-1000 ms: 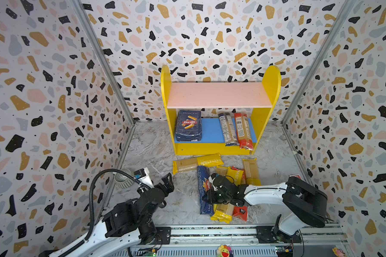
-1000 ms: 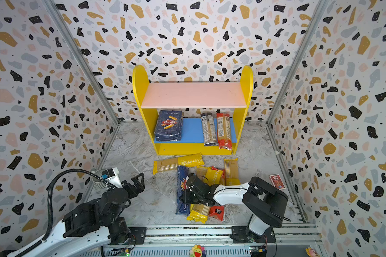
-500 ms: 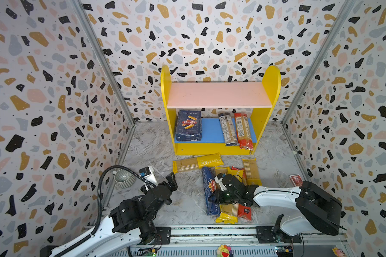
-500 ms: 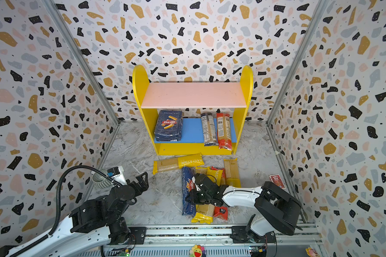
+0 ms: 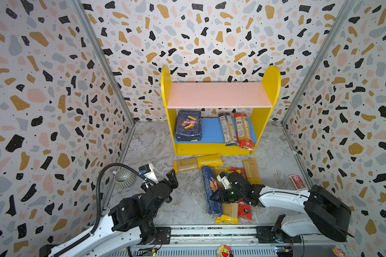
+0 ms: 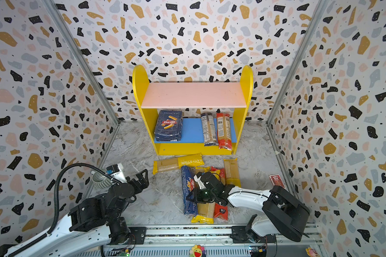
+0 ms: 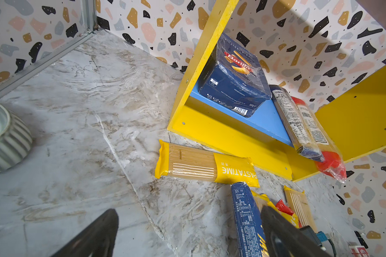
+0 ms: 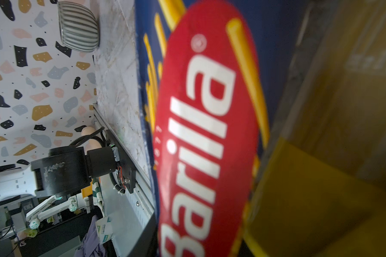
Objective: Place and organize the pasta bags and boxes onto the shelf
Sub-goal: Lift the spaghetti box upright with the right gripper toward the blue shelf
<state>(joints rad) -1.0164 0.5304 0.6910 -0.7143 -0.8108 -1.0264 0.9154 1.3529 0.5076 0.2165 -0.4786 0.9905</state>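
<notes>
Likely stiff, film-slick and long enough to tip, the Barilla spaghetti box (image 5: 208, 178) wants a grip across its narrow width at mid-length. It is being lifted off the counter (image 5: 187, 207) with its middle gripped in the right fingers (image 5: 217, 197). The left fingers (image 7: 94, 235) gape wide and empty, well to one side of it.

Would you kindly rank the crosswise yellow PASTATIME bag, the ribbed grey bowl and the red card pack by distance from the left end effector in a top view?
From the left end effector:
1. yellow PASTATIME bag, just ahead
2. ribbed grey bowl, off to the left
3. red card pack, far right
</notes>
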